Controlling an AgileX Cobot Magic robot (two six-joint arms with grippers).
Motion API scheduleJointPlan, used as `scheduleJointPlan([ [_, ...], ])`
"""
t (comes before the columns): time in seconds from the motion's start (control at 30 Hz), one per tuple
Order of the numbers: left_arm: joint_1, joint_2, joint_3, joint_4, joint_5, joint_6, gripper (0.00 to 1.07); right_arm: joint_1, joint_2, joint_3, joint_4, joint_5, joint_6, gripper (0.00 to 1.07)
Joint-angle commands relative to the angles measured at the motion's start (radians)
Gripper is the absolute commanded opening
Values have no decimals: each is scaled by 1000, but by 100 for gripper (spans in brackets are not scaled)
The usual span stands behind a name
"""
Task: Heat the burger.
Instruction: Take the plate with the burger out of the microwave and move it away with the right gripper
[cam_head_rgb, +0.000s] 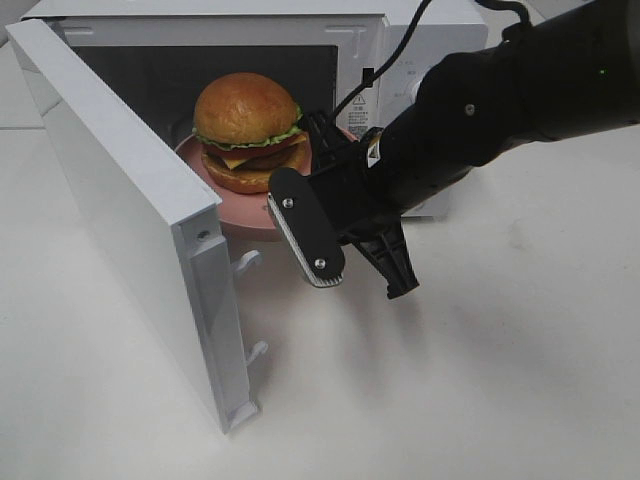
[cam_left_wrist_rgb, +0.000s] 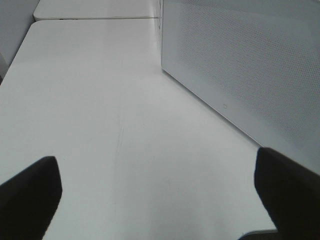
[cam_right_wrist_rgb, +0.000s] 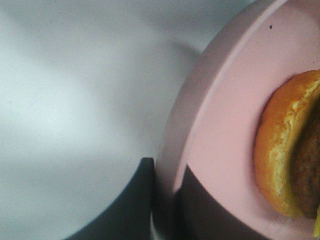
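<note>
The white table (cam_head_rgb: 480, 380) is bare along its near edge, and nearest to me stands the microwave door (cam_head_rgb: 120, 210), swung fully open toward the near-left of the table, its latch hooks sticking out from the free edge.

Just past that, over the middle of the table, the right hand (cam_right_wrist_rgb: 162, 200) reaches in from the right side on its thick black arm (cam_head_rgb: 500, 100). Its fingers (cam_head_rgb: 305, 228) are drawn narrow and pinch the rim of the pink plate (cam_head_rgb: 225, 190): the right wrist view shows one dark finger under the rim and the other on top of it, the rim between them. From the high camera the hand's flat ribbed pad faces outward, and a black cable runs up from the arm across the front of the oven.

The plate sits at the mouth of the white microwave (cam_head_rgb: 380, 40), partly inside the dark cavity with its near edge poking out over the sill. The burger (cam_head_rgb: 248, 130) stands upright in the middle of the plate, glossy bun on top, then lettuce, cheese and patty, inside the opening.

The left hand (cam_left_wrist_rgb: 160, 200) is out of the high view. Its own camera shows both fingertips spread wide with nothing between them, low over bare table, with a perforated white panel of the microwave beside it.
</note>
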Motion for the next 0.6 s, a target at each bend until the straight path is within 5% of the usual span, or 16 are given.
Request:
scheduleJointPlan([
  [0.03, 3, -15, 4, -3, -14, 0, 99, -4, -68, 52, 6, -101, -8, 0],
  [0.6, 3, -15, 4, -3, -14, 0, 99, -4, -234, 292, -4, -170, -5, 0],
])
